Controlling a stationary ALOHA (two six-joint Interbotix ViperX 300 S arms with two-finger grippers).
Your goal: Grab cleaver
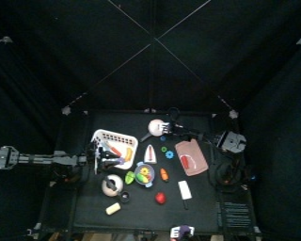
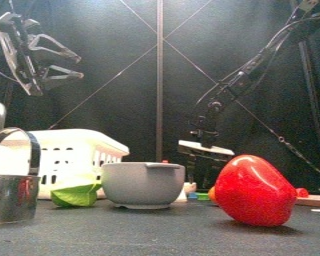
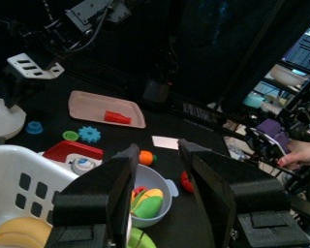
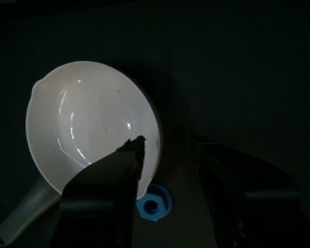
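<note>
the cleaver (image 1: 184,189) lies flat on the desk (image 1: 203,218) toward its front edge, touched by neither arm, a small whitish rectangle. in the left wrist view the cleaver (image 3: 194,145) sits just beyond the spread jaws of the left pincer (image 3: 165,189), which holds nothing. between that pincer and the blade lie a small red fruit (image 3: 186,180) and a grey bowl (image 3: 147,200) of green and yellow pieces; an orange carrot lies just beside the cleaver, and a white wedge (image 3: 166,142) near the basket. off to the pincer's side are a white basket (image 3: 18,189), a blue gear (image 3: 89,135) and a reddish-pink board (image 3: 106,108) with a red piece on it. past the desk a person's hand (image 3: 300,153) shows at the edge. the right pincer (image 1: 176,125) is well apart from the cleaver, at the far side of the desk; its own camera shows the right pincer (image 4: 139,160) over a white bowl (image 4: 86,121) with a blue nut (image 4: 152,206) beside it, jaws wide open and pinching nothing. from the front, a large red pepper (image 2: 252,189) and the grey bowl (image 2: 143,184) stand in the way.
</note>
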